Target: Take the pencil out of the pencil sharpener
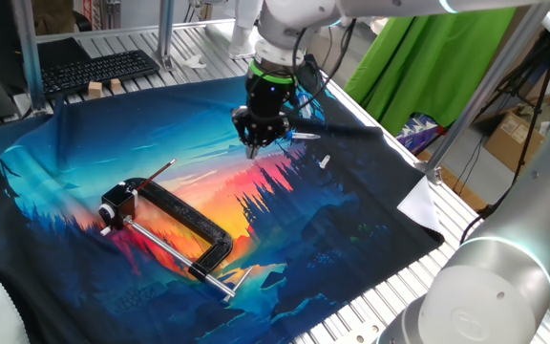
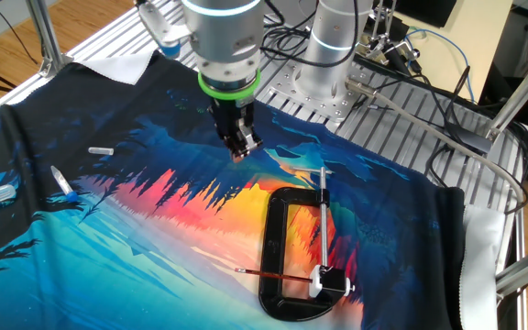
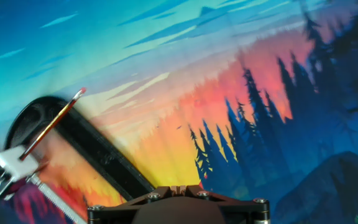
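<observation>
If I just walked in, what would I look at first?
Probably the bright sunset-forest cloth that covers the table. Next, the big black clamp lying on its orange part, with a thin reddish pencil sticking out of the small pencil sharpener held at the clamp's end. The robot's gripper hangs over the cloth a little way from the clamp, touching nothing.

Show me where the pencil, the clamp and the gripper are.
pencil (image 2: 273, 274): other fixed view, mid shaft.
clamp (image 2: 275, 225): other fixed view, black frame's long side.
gripper (image 2: 242, 152): other fixed view, fingertips.
</observation>
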Available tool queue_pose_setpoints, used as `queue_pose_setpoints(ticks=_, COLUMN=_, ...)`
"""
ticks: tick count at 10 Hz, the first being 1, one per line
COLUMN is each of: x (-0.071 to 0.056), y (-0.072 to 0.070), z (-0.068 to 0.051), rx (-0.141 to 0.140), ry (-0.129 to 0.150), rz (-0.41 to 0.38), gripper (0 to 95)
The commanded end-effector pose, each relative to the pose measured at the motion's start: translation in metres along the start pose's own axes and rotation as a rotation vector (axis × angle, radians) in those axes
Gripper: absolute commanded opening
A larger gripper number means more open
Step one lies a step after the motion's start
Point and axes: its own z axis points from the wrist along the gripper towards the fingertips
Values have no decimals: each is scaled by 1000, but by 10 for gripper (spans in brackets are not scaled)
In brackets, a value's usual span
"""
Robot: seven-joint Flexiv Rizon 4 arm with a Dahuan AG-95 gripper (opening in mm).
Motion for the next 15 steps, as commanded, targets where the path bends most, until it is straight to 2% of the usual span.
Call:
queue_pose_setpoints(ticks=1, x=2, y=1, z=2, rx=-13, ry=12, rz=78, gripper=0)
queue_pose_setpoints(ticks=2, x=1, y=2, z=2, rx=-13, ry=13, rz=91, gripper=0)
queue_pose_setpoints(ticks=3, x=1, y=2, z=3, rx=-19, ry=26, rz=117, gripper=190)
queue_pose_setpoints(ticks=5, x=0, y=3, z=4, rx=-11, ry=30, rz=162, gripper=190)
queue_pose_setpoints(ticks=6, x=-1, y=4, z=5, rx=-7, ry=30, rz=211, gripper=190)
queue_pose_setpoints(ticks=9, x=0, y=10, z=8, rx=-8, ry=29, rz=276, gripper=190)
queue_pose_setpoints(ticks=15, x=3, y=39, z=19, rx=-8, ry=37, rz=400, gripper=190)
